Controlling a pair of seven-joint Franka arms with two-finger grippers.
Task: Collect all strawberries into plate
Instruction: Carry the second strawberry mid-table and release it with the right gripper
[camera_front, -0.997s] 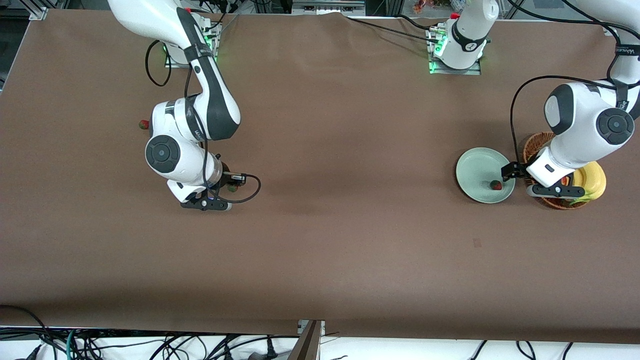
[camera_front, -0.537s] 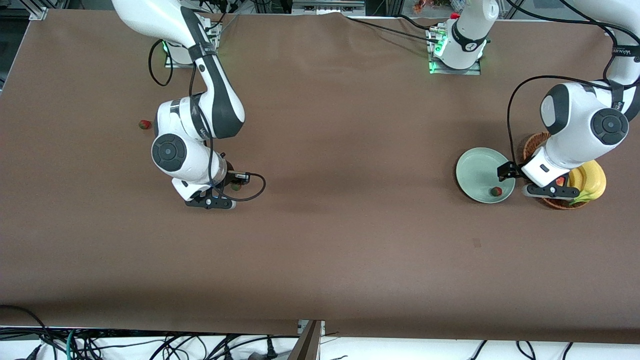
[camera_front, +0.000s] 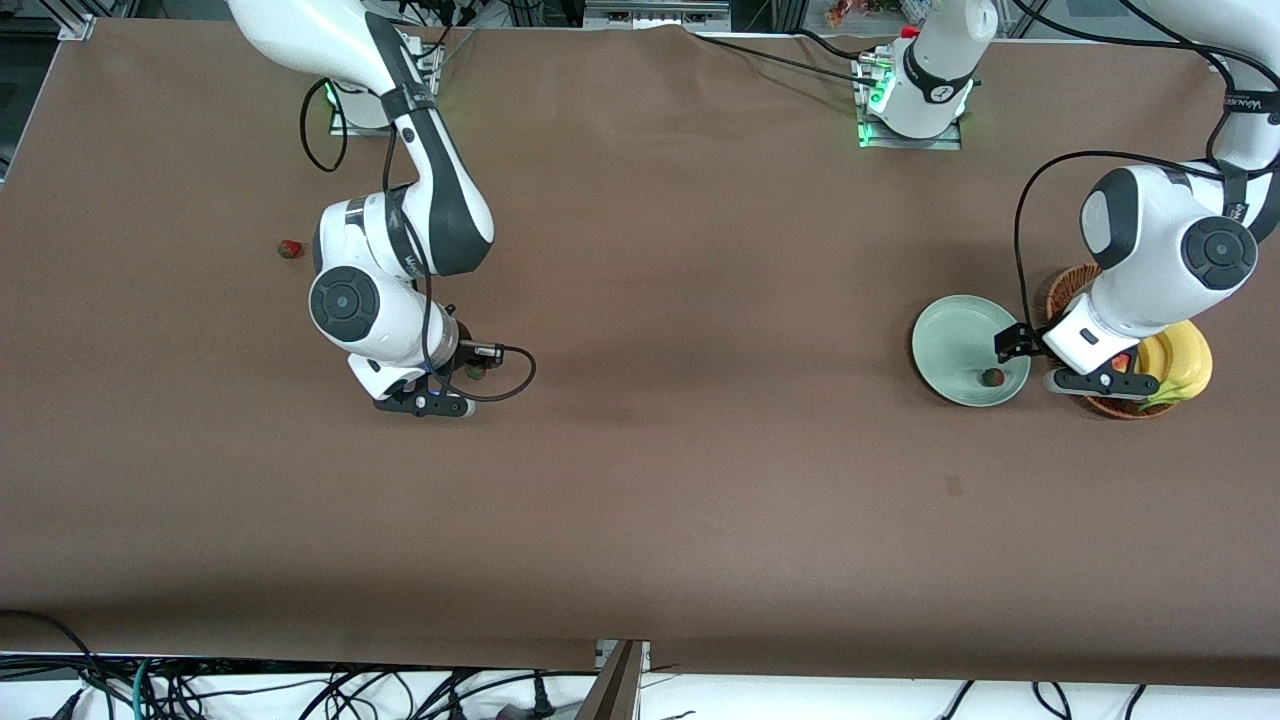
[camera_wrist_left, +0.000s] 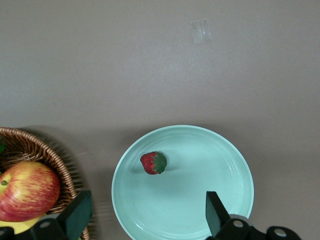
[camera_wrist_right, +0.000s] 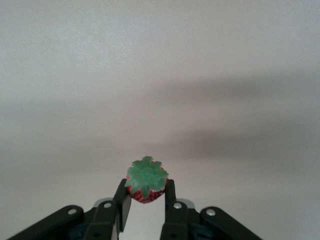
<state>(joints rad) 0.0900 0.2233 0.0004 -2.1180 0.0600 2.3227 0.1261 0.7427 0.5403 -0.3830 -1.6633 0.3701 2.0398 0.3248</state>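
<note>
Strawberries number three here. Nearest the front camera is the one lying in the plate (camera_front: 955, 340), a small red berry with a green cap (camera_front: 991, 376) resting on the plate's nearer part; the left wrist view shows it lying on its side on the smooth mint surface (camera_wrist_left: 153, 163). The left end effector (camera_wrist_left: 145, 220) hangs over the plate's edge toward the wicker basket (camera_front: 1068, 290), its fingers (camera_wrist_left: 215, 212) spread wide with nothing between them; the berry lies clear of both fingers, out ahead of the gap. The basket sits just beside the plate, toward the left arm's end of the bench (camera_front: 700, 480), and holds a red-yellow apple (camera_wrist_left: 27, 190) and a yellow fruit (camera_front: 1180, 362).

About as near to the camera, toward the right arm's end of the bench, the second strawberry (camera_wrist_right: 146, 181) sits pinched between the fingers of the right end effector (camera_wrist_right: 146, 197), which is closed on it. Its leafy top faces the wrist camera and its red body is squeezed between the two pads. In the front view only a bit of it shows (camera_front: 475, 374) beside the arm's wrist, low over the bare brown bench.

Farthest from the camera, the third strawberry (camera_front: 290, 248) lies alone on the bench, close to the right arm's elbow and well apart from either end effector.
</note>
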